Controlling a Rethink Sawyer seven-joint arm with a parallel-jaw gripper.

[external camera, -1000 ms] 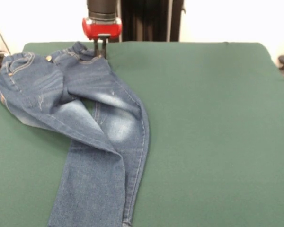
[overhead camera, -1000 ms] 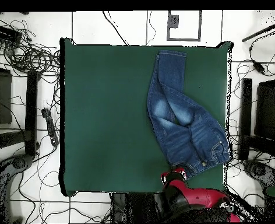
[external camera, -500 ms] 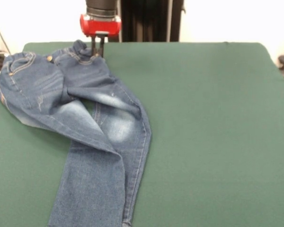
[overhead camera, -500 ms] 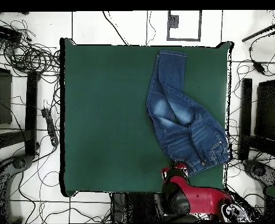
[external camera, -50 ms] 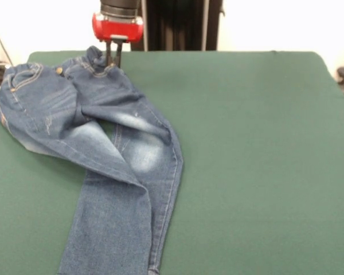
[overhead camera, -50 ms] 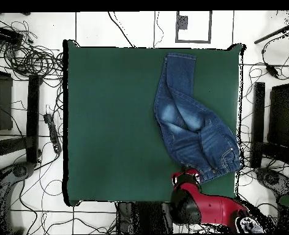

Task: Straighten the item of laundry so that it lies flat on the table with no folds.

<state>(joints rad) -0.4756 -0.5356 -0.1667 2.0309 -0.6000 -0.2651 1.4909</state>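
The item of laundry (external camera, -50 ms: pixel 103 143) is a small pair of blue denim jeans on the left half of the green table (external camera, -50 ms: pixel 252 149). Its waistband lies at the far left and one leg is folded across the other, with the cuffs running off the near edge of the front view. My gripper (external camera, -50 ms: pixel 113 62) stands at the far edge, its fingers shut on the waistband's right corner, which is bunched up there. From overhead the jeans (overhead camera, -50 ms: pixel 193 128) lie at the table's (overhead camera, -50 ms: pixel 110 122) right side, with the gripper (overhead camera, -50 ms: pixel 187 177) at their lower end.
Cables and dark equipment (overhead camera, -50 ms: pixel 30 73) lie on the floor around the table. The left end of the waistband (external camera, -50 ms: pixel 8 80) lies close to the table's left edge in the front view. Bare green top (external camera, -50 ms: pixel 264 114) spreads to the right of the jeans.
The gripper has shifted a little to the left in the front view, carrying the waistband corner with it. The legs have barely moved.
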